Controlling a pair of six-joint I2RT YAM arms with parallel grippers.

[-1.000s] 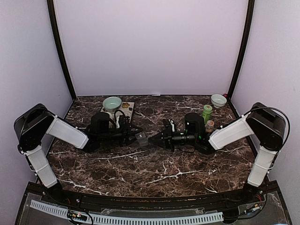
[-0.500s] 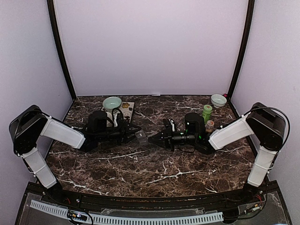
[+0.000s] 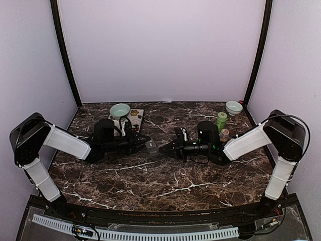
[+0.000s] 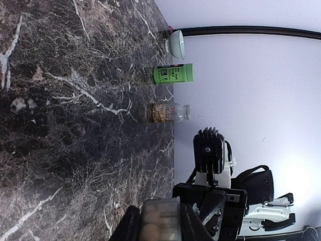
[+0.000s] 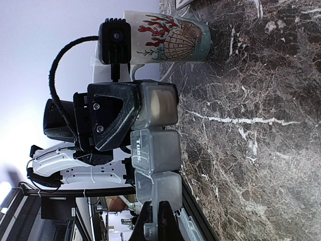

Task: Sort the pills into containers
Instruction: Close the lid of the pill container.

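Both arms reach inward and meet over the middle of the table (image 3: 150, 181), with the strip (image 5: 156, 150) of three joined compartments spanning the gap between them. The left pincer (image 3: 143, 142) is closed around the strip's left end compartment, one finger against each side wall. That broad hold looks meant to keep the strip steady. The right pincer (image 5: 154, 223) is pressed almost fully together, pinching a thin lip at the strip's right end. So fine a pinch suits a lid edge or tab better than carrying. My reading is that one arm braces while the other gets ready to open a compartment, though I cannot tell whether the lip is a lid. It is also unclear whether the strip rests on the table or hangs just above it.

The pills (image 4: 157, 112) lie as a tan heap in the small clear jar (image 3: 224, 133) at the far right, just beside the green bottle (image 3: 221, 120) and well apart from the strip. Something tan shows in only the left end compartment, so the sorting seems barely begun. The mug (image 5: 170, 35) stands at the far left, near the left arm and clear of the handover.
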